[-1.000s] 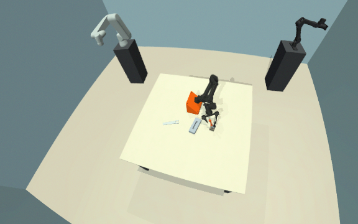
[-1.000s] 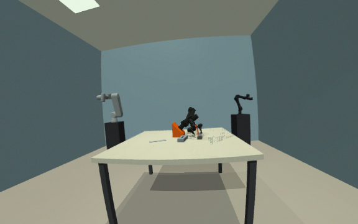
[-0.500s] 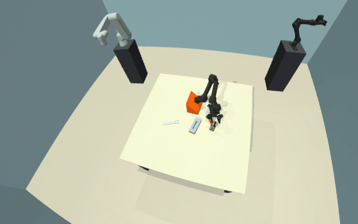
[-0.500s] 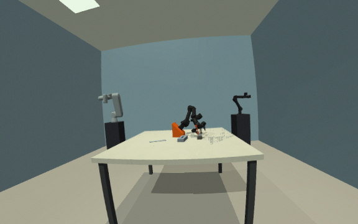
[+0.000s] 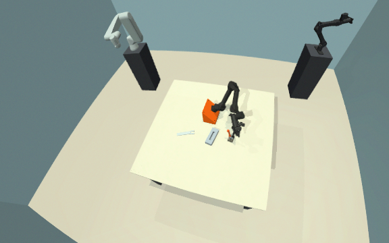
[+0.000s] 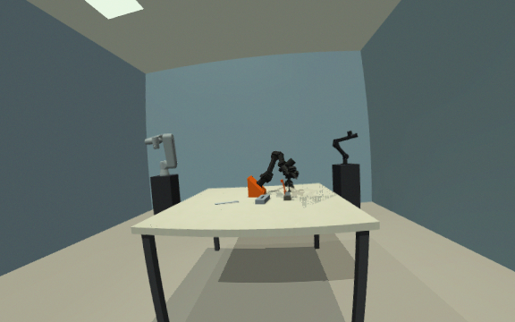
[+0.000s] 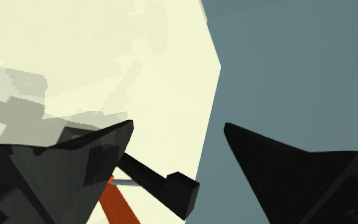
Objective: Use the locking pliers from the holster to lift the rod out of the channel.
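My jaws stand wide apart, holding nothing. I should straddle the pliers squarely (orange and black handles both) before squeezing above the holster

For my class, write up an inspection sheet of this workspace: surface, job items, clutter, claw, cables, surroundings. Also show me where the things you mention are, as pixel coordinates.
Surface: pale tabletop (image 5: 188, 162) (image 6: 253, 219), shadows across it.
Job items: pliers, one orange handle (image 5: 229, 132) (image 6: 283, 186) (image 7: 119, 205) and one black, upright in the small holster (image 5: 230, 139) (image 6: 287, 197); grey channel block (image 5: 209, 141) (image 6: 259, 201) beside it.
Clutter: flat, pale strip (image 5: 185, 133) (image 6: 226, 203), purpose unclear.
Claw (image 5: 237, 134) (image 7: 179, 125): open, nothing between its fingers.
Cables: nothing seen.
Surroundings: two more arms on dark pedestals, white (image 5: 133, 28) (image 6: 170, 151) and black (image 5: 320, 34) (image 6: 340, 149); plain walls.
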`<act>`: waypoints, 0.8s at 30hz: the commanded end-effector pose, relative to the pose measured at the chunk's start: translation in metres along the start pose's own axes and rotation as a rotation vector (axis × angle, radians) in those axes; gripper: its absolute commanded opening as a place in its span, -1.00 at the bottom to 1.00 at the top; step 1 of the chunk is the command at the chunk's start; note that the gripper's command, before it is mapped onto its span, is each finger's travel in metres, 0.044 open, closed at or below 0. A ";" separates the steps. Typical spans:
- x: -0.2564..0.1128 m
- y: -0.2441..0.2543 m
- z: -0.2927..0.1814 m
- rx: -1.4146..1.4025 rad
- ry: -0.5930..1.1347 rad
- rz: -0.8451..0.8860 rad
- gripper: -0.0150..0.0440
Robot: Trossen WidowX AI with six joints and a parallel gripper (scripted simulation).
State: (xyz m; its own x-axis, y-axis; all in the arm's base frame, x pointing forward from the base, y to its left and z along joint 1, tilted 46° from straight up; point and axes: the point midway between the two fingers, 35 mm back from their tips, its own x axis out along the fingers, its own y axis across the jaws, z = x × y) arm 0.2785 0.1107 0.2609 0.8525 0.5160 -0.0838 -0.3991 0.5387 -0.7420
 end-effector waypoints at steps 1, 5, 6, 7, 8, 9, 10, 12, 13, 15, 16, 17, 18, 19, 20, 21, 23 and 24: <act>-0.006 -0.079 -0.007 0.528 0.054 -0.307 1.00; -0.018 -0.103 -0.028 0.700 0.091 -0.449 1.00; -0.022 -0.109 -0.034 0.740 0.097 -0.486 1.00; -0.026 -0.114 -0.039 0.780 0.102 -0.523 1.00; -0.029 -0.118 -0.043 0.811 0.105 -0.552 1.00; -0.030 -0.120 -0.045 0.824 0.106 -0.565 1.00; -0.031 -0.120 -0.045 0.827 0.106 -0.567 1.00; -0.031 -0.120 -0.045 0.827 0.106 -0.567 1.00; -0.031 -0.120 -0.045 0.827 0.106 -0.567 1.00; -0.031 -0.120 -0.045 0.827 0.106 -0.567 1.00; -0.031 -0.120 -0.045 0.827 0.106 -0.567 1.00; -0.031 -0.120 -0.045 0.827 0.106 -0.567 1.00; -0.031 -0.120 -0.045 0.827 0.106 -0.567 1.00; -0.031 -0.120 -0.045 0.827 0.106 -0.567 1.00; -0.031 -0.120 -0.045 0.827 0.106 -0.567 1.00; -0.031 -0.120 -0.045 0.827 0.106 -0.567 1.00; -0.031 -0.120 -0.045 0.827 0.106 -0.567 1.00; -0.030 -0.120 -0.046 0.829 0.109 -0.565 1.00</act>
State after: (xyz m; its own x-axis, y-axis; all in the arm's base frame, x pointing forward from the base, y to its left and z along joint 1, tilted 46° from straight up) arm 0.3152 0.0024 0.3199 0.9990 0.0123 0.0424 -0.0118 0.9998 -0.0139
